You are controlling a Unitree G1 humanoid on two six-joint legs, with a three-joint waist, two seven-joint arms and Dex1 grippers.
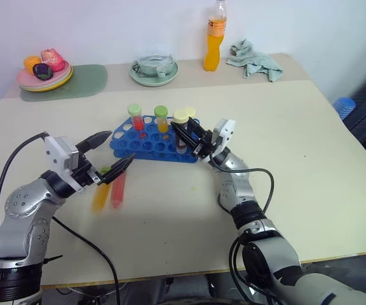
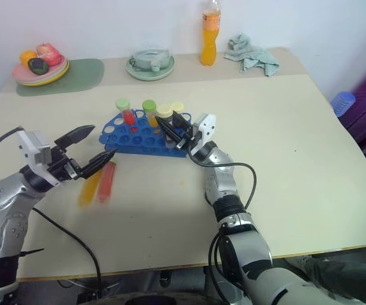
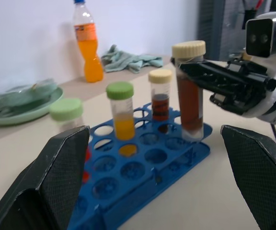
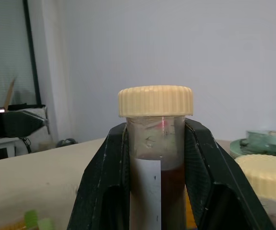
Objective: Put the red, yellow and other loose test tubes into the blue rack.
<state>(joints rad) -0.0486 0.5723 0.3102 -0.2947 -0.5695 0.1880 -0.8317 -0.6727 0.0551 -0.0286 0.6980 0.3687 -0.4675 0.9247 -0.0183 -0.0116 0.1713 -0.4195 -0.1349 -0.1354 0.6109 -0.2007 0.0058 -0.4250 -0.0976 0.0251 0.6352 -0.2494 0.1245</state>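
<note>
Nearest the robot, on the near-left side of the rack (image 1: 146,147), a yellow tube (image 1: 100,196) and a red tube (image 1: 117,189) lie loose side by side on the table (image 1: 297,190). The left gripper (image 1: 110,152) hovers over their capped ends with its fingers spread wide and nothing in them. Being round, either tube could roll off if a finger lands off-centre or nudges one into the other.

At the rack's right end the right gripper (image 1: 184,135) is clamped on the brown tube (image 3: 189,100), whose foot is down at a corner hole. I cannot tell whether it is seated. Let go early or at a tilt and it may topple, lever the light rack, or knock the cream-capped neighbour (image 3: 160,93) just behind.

There is broad bare table right of the rack and toward the near edge. Beyond the rack, a bowl (image 1: 154,68), bottle (image 1: 215,38) and cloth (image 1: 256,60) stand well apart.
</note>
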